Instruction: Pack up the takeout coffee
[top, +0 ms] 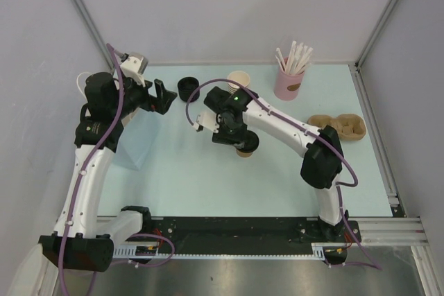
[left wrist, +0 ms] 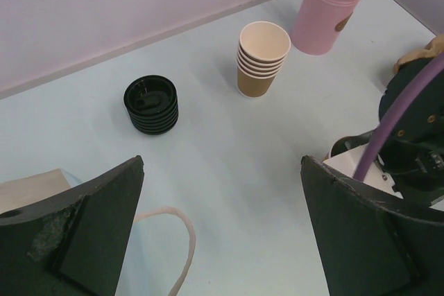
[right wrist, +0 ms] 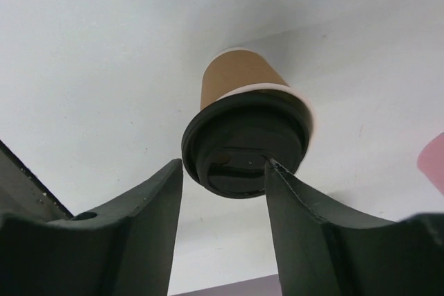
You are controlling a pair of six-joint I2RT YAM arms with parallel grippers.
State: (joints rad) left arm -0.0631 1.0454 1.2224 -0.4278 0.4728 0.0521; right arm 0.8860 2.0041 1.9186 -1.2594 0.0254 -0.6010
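Table [top: 208, 178]: light blue, grey walls.
Takeout coffee [right wrist: 236, 77]: upright mid-table, lid [right wrist: 243, 136] on.
My R gripper [right wrist: 223, 166]: over lid, jaws parted, gripping nothing.
My L gripper [left wrist: 222, 164]: spread wide, empty.

Pale blue surface [top: 208, 185], shut in on three sides
Closed behind by a grey-lilac back wall [top: 229, 5], flanked by a matching left wall [top: 35, 67] and right wall [top: 416, 67], joined at slim metal corner posts [top: 78, 5]; edged nearest by a black rail [top: 229, 230]; lit evenly

Matt kraft-paper cup [right wrist: 236, 77], smooth black plastic lid [right wrist: 239, 140]
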